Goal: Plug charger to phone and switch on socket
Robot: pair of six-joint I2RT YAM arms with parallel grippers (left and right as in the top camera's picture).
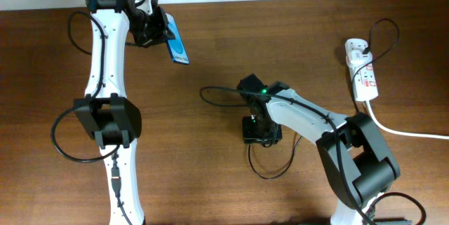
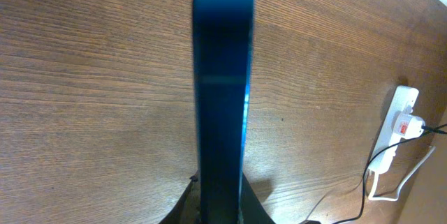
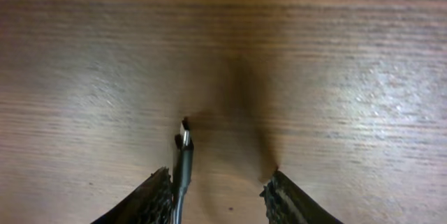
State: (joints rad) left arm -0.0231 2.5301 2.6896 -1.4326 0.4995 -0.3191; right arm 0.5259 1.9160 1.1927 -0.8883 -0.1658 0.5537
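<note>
My left gripper (image 1: 156, 31) is shut on the phone (image 1: 178, 45) and holds it up at the back left, blue screen showing. In the left wrist view the phone (image 2: 222, 91) stands edge-on between the fingers (image 2: 221, 210). My right gripper (image 1: 261, 131) is low over the table's middle, fingers open (image 3: 218, 185). The charger's connector tip (image 3: 184, 146) lies against the inner side of its left finger, not clamped. The thin black cable (image 1: 271, 173) curls around the gripper. The white socket (image 1: 363, 71) lies at the far right, a white plug in it; it also shows in the left wrist view (image 2: 398, 123).
The socket's thick white cord (image 1: 410, 132) runs off the right edge. The charger cable loops above the socket (image 1: 387, 32). Thicker black robot cables hang by the left arm (image 1: 59, 144). Bare wood lies between the two arms.
</note>
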